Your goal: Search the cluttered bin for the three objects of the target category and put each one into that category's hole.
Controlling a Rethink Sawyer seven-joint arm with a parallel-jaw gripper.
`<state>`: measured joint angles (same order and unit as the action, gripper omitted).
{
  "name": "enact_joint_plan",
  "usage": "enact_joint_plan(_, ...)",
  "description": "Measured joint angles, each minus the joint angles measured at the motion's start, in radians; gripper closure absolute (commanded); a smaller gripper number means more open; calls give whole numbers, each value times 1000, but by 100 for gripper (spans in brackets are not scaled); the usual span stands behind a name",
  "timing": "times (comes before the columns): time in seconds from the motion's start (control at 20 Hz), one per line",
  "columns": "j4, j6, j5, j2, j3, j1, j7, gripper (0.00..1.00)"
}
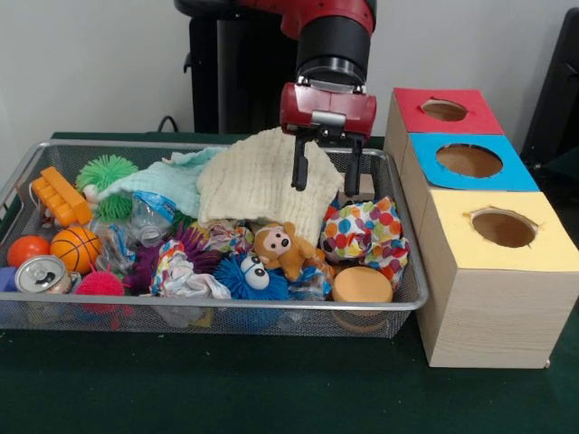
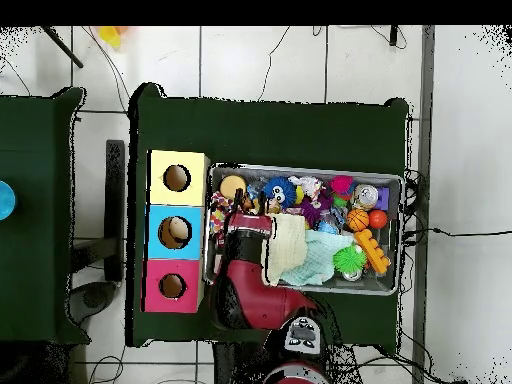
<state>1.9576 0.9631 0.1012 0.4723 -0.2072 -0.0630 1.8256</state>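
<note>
Gripper (image 1: 327, 178) hangs open and empty over the cream cloth (image 1: 258, 181) in the bin (image 1: 412, 298), seemingly ready to search.

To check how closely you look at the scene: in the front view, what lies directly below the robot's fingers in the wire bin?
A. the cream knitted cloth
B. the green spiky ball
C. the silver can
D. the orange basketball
A: the open fingers hang over the right edge of the cream knitted cloth, at the back of the wire bin.
</note>
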Motion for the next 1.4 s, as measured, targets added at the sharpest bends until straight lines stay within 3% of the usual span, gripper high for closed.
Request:
enact_joint_plan(0.6, -63, 0, 32, -75, 10, -53, 0, 0)
enact_joint_plan(1.15, -64, -1, 33, -88, 7, -58, 0, 0)
enact_joint_plan(1.4, -64, -72, 42, -95, 8, -74, 0, 0)
